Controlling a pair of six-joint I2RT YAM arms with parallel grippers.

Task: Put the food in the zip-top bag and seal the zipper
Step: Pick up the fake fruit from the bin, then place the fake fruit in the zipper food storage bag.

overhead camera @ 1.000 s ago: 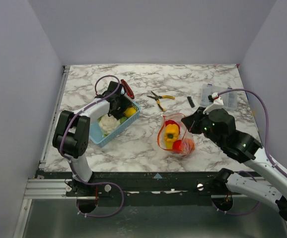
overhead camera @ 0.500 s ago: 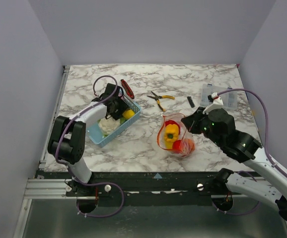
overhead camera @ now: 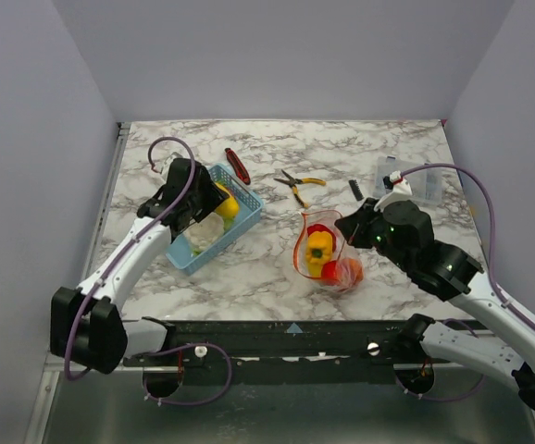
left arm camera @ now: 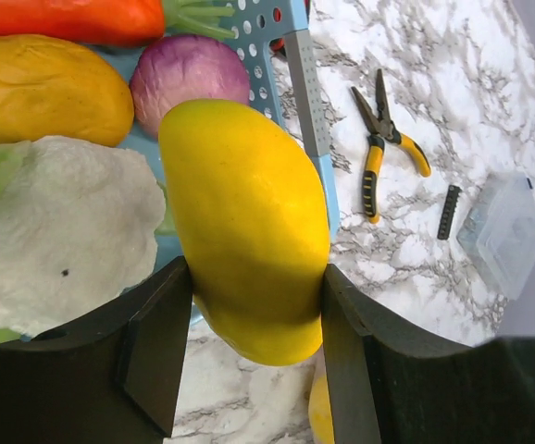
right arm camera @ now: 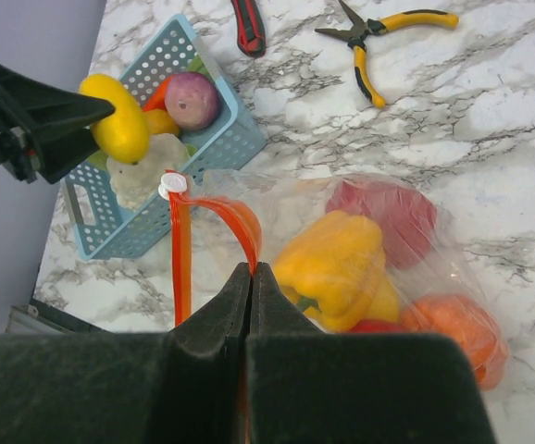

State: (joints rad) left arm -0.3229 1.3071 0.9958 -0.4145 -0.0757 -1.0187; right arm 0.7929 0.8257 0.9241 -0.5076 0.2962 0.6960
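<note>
My left gripper is shut on a yellow toy mango and holds it above the blue basket; it shows in the top view too. In the basket lie a white cauliflower, a purple onion, an orange carrot and another yellow fruit. My right gripper is shut on the orange-red zipper of the clear zip-top bag and holds its mouth up. Inside the bag are a yellow pepper, a red fruit and an orange fruit.
Yellow-handled pliers and a red-handled knife lie behind the bag. A small black part and a rigid clear box sit at the back right. Walls close in the table on three sides.
My left gripper has taken the yellow mango out of the basket and lifted it, and the arm has drawn up and to the left. The right gripper and the bag have hardly moved.
</note>
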